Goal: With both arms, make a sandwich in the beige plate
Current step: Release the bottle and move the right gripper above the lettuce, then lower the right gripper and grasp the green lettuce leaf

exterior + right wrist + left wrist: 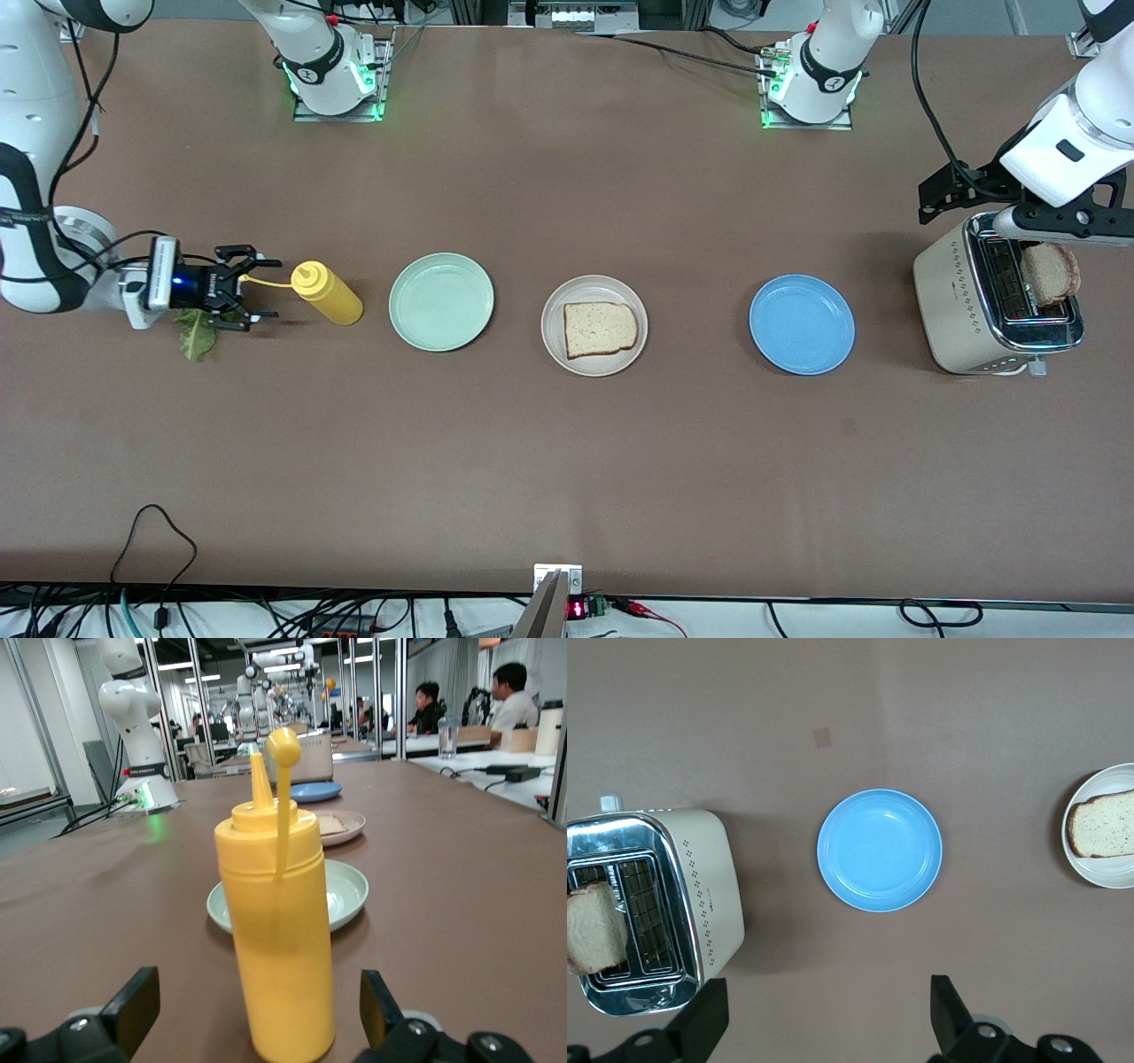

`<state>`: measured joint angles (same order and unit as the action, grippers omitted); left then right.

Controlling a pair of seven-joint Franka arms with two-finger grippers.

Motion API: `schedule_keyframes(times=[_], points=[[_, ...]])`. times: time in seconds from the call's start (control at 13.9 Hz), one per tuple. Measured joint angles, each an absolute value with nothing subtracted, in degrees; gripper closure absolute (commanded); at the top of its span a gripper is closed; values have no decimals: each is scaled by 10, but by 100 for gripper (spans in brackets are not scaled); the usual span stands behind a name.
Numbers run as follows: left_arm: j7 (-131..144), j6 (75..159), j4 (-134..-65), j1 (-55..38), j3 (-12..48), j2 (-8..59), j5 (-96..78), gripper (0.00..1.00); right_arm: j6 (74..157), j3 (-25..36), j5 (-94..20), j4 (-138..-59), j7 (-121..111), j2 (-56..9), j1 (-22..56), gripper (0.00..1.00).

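Observation:
The beige plate (555, 346) sits mid-table with one bread slice (601, 329) on it; both show in the left wrist view, plate (1109, 875) and slice (1104, 824). A second bread slice (1050, 273) stands in the toaster (952, 306); it also shows in the left wrist view (595, 926). A green lettuce leaf (197, 335) lies on the table under my right wrist. My right gripper (264, 289) is open, low over the table, facing a yellow squeeze bottle (330, 292) (279, 930) and not touching it. My left gripper (943, 190) (826, 992) is open and empty, high beside the toaster.
A mint green plate (441, 301) lies between the bottle and the beige plate. A blue plate (802, 323) lies between the beige plate and the toaster. Both plates hold nothing. Cables run along the table edge nearest the front camera.

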<state>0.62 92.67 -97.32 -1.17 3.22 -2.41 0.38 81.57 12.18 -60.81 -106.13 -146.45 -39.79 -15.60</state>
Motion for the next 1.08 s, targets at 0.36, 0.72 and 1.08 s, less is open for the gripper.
schedule_keyframes(times=[0.36,0.72,1.08], points=[[6,927,-973,-12,32,-24,4,0,907,143,-452,-1043,-1270,-306,-148,0],[6,927,-973,-12,32,-24,4,0,1007,143,-287,-1043,-942,-209,-92,0],[6,927,-973,-12,32,-24,4,0,1087,143,-162,-1047,-610,-198,-36,0]])
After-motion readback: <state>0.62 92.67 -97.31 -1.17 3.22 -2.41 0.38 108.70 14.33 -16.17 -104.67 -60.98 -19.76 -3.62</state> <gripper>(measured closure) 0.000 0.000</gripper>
